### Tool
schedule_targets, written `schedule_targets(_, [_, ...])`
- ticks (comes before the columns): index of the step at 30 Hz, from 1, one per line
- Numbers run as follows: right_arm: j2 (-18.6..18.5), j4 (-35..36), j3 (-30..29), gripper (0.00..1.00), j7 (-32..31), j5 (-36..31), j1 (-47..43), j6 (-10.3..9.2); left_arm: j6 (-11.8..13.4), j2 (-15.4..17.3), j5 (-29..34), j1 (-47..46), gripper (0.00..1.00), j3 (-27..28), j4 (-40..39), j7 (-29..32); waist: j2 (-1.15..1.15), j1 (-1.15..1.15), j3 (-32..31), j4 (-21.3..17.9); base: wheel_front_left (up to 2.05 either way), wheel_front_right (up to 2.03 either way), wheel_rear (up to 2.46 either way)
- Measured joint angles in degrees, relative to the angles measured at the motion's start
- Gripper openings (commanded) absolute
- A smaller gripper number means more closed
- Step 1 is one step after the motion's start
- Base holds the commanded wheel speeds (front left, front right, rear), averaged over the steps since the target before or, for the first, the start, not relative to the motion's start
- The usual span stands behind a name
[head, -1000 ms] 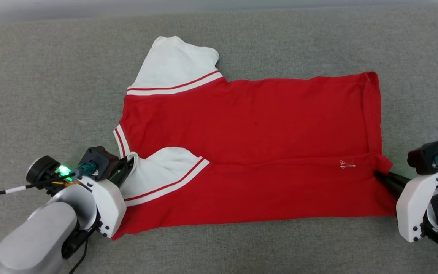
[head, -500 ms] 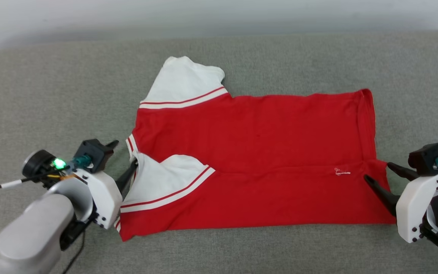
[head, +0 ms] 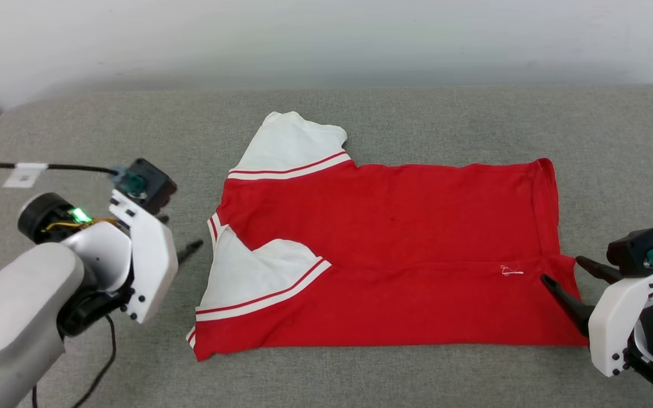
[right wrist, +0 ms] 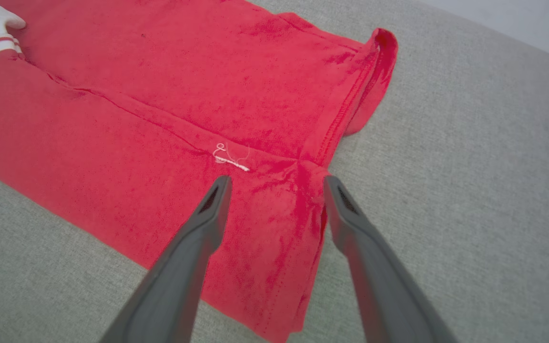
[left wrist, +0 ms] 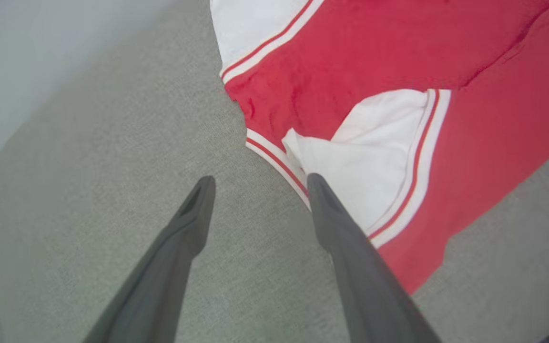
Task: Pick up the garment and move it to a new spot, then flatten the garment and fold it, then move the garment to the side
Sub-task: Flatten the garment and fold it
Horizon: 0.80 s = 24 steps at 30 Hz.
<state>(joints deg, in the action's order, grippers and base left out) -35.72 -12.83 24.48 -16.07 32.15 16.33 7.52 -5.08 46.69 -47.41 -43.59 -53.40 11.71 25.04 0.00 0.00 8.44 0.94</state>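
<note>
Left claw (left wrist: 259, 180) and right claw (right wrist: 278, 180) released garment (head: 394, 226).

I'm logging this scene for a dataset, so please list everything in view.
garment: one, red with white striped sleeves, spread mid-surface, near edge folded over.
loose thread: one, white, on the garment near its right hem.
padded surface: one, grey, under everything.
wall: one, white, behind the surface.
cables: two, black, one white-tagged at the left wrist, one under the left forearm.
left end effector: one, dark fingers, open, left of the garment's collar end.
right end effector: one, dark fingers, open, over the garment's hem corner.
</note>
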Motion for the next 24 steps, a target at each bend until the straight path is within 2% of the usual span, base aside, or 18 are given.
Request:
schedule_targets(5, [0.4,0.3,0.4,1.0,-0.1,-0.3,0.1,0.0,-0.8,0.4,-4.3,-1.7,1.0,-3.1,-2.5,13.7,0.0,0.0,0.0,-0.2,0.0,0.0,0.0])
schedule_targets(12, [0.7,0.3,1.8,1.0,-0.4,-0.3,0.8,0.0,-1.5,-0.1,-8.1,-2.5,1.0,-7.4,-3.1,25.2,0.0,0.0,0.1,-1.3,0.0,0.0,0.0])
schedule_targets(18, [0.9,0.2,3.0,1.0,-0.4,0.1,1.7,0.0,-1.4,-1.5,-10.4,-0.9,1.0,-9.1,0.0,28.3,0.0,0.0,1.0,-2.7,0.0,0.0,0.0])
schedule_targets(24, [1.3,0.2,4.2,1.0,-0.6,0.1,3.2,0.0,-0.9,-3.5,-10.6,0.0,1.0,-9.4,4.7,27.2,0.0,0.0,3.4,-3.9,0.0,0.0,0.0])
